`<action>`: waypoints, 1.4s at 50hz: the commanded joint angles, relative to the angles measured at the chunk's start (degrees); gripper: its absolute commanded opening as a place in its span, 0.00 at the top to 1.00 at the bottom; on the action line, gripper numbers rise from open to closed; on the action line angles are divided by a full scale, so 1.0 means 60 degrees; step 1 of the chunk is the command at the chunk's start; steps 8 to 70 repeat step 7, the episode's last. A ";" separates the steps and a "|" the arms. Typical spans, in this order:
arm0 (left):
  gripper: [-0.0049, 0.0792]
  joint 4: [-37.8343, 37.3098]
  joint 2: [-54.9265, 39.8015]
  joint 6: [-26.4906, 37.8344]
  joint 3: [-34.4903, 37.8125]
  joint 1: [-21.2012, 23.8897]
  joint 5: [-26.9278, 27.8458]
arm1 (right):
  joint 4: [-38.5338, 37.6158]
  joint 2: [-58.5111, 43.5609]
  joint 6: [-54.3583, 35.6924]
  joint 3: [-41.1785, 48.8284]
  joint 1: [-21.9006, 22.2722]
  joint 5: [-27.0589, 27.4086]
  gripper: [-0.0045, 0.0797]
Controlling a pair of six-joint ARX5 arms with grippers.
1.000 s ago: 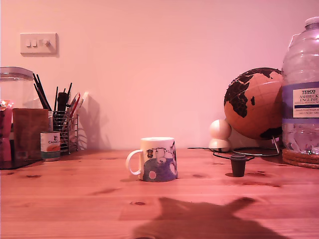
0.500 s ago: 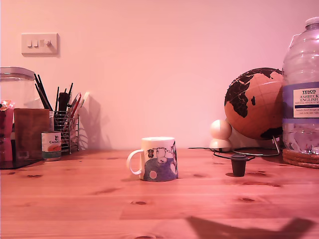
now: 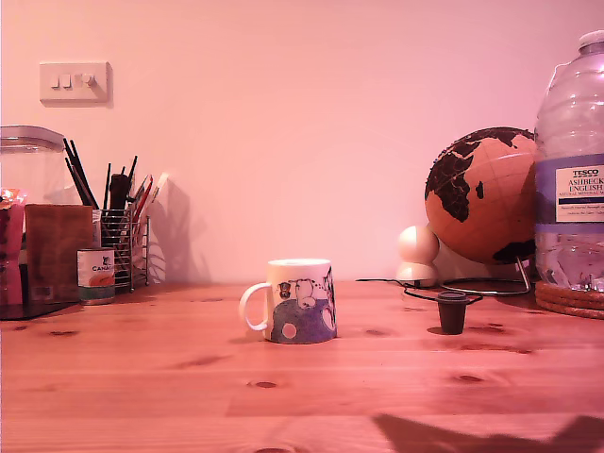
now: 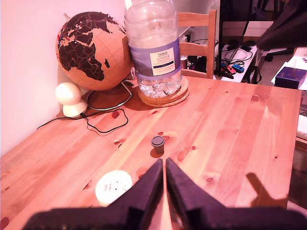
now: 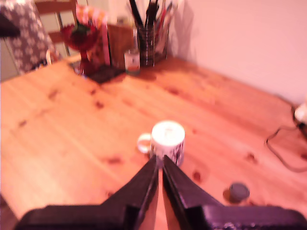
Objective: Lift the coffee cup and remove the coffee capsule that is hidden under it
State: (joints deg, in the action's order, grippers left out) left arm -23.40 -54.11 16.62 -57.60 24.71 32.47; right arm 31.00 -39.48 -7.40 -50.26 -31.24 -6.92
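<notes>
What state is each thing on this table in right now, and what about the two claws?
coffee cup: upside down, base up, covering nothing.
coffee capsule: out in the open, apart from the cup.
water bottle: upright on woven mats.
globe: tilted on its stand.
my first gripper: shut, empty.
my second gripper: shut, empty.

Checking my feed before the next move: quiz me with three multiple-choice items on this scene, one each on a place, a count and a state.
1. Where is the coffee capsule?
A. under the cup
B. on the table, apart from the cup
C. in a gripper

2. How many mugs stand on the table?
A. one
B. two
C. three

3. How is the coffee cup standing?
A. on its side
B. upside down
C. upright on its base

Answers: 1 B, the capsule stands bare, towards the exterior view's right of the cup. 2 A, only one mug shows. 3 B, its base faces up.
</notes>
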 commanded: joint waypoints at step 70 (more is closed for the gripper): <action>0.96 0.0044 -0.0033 -0.0066 0.0168 0.0036 0.0022 | 0.0557 -0.0015 0.0007 0.0044 -0.0040 0.0004 0.96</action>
